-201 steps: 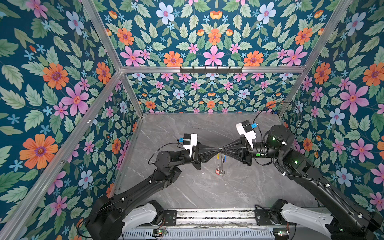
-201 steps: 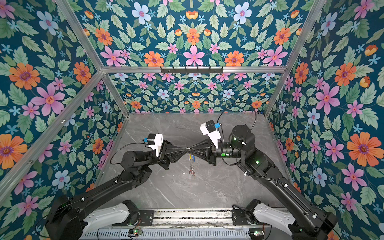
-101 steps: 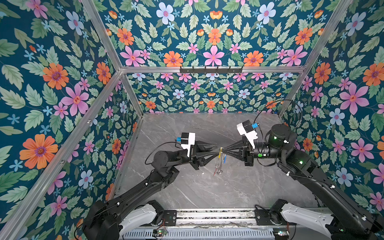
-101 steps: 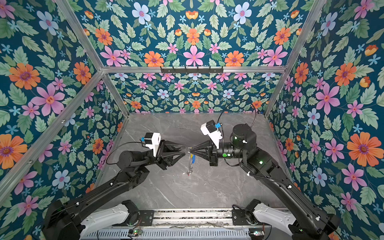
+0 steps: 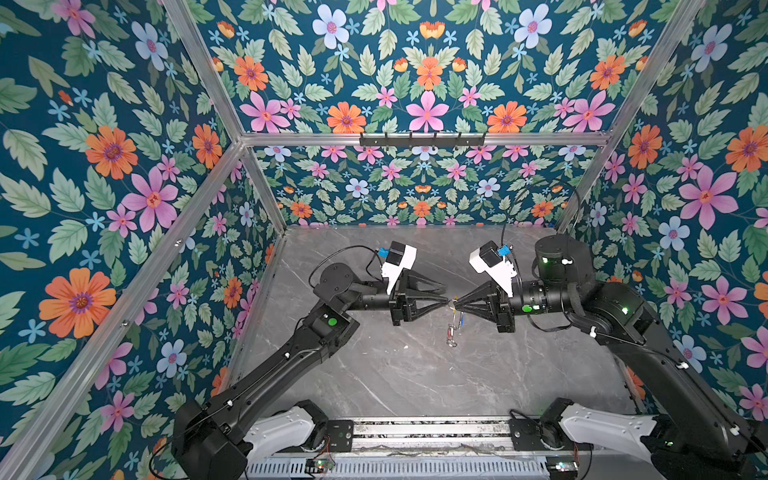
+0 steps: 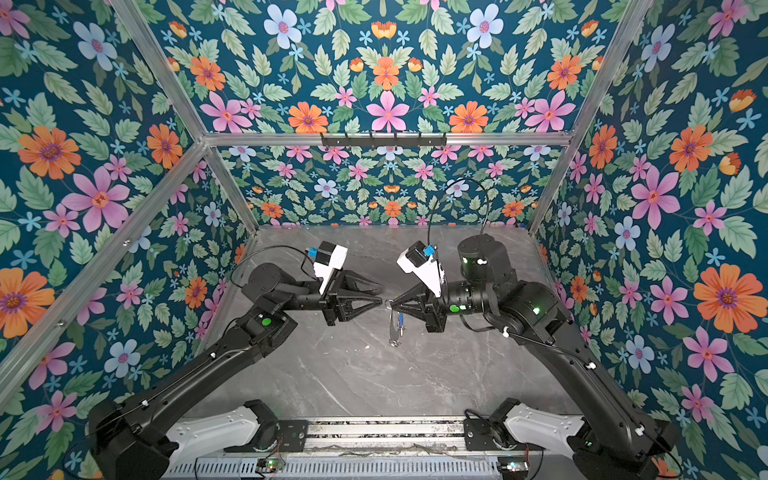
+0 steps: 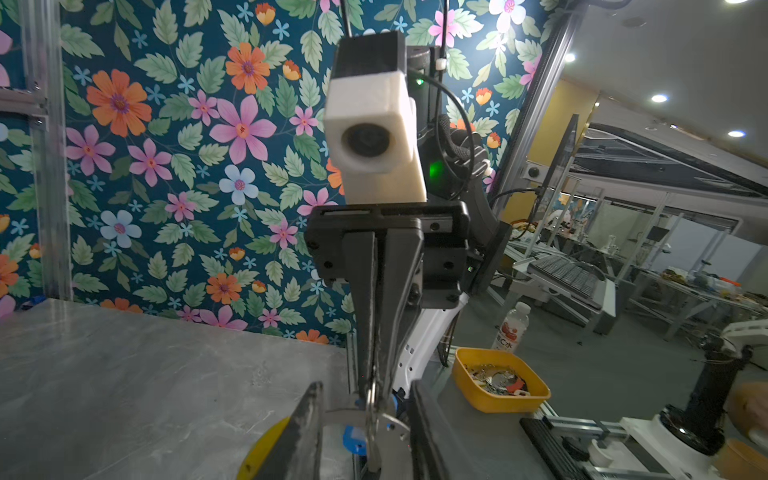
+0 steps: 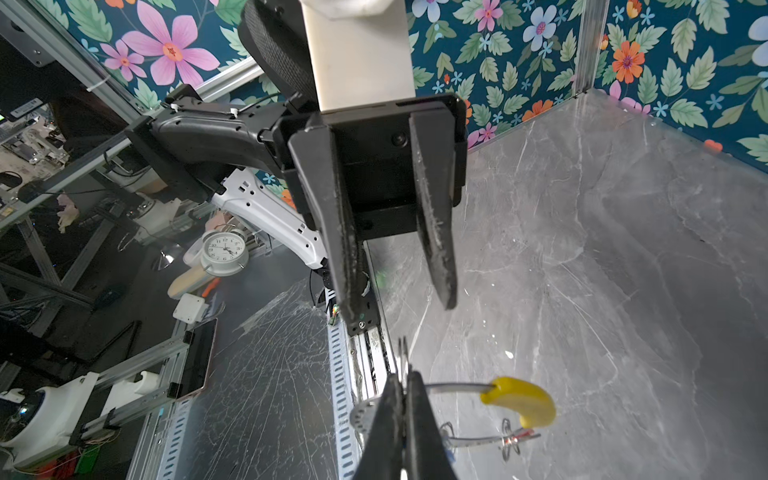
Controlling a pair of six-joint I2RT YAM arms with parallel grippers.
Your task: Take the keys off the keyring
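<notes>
A grey marble table fills the floor of a cell with floral walls on three sides, framed in aluminium bars; a black hook rack sits on the back bar, and a metal rail carrying both arm bases runs along the front edge. The two arms meet tip to tip over the middle of the table; the right gripper has its jaws pressed together on the top rim of the keyring, which hangs below it, edge-on in both top views. Just what lies between the pads – hoop or a silver piece on it – I cannot tell. The yellow arc lies on the hoop a little way from the grip; a split ring sits on the lower run. Of the keys, the blue tag hangs just under the right gripper, and the red tag lower down on the hoop. The left gripper has its jaws apart, holding nothing; in the left wrist view its fingers stand on either side of the right gripper's tip and the hoop's rim, close to both – whether they touch I cannot tell. Bare marble shows all around the meeting point; the side walls and the back wall stand well apart from it, with the front rail nearer. Outside the cell a yellow tub sits past the right side.
</notes>
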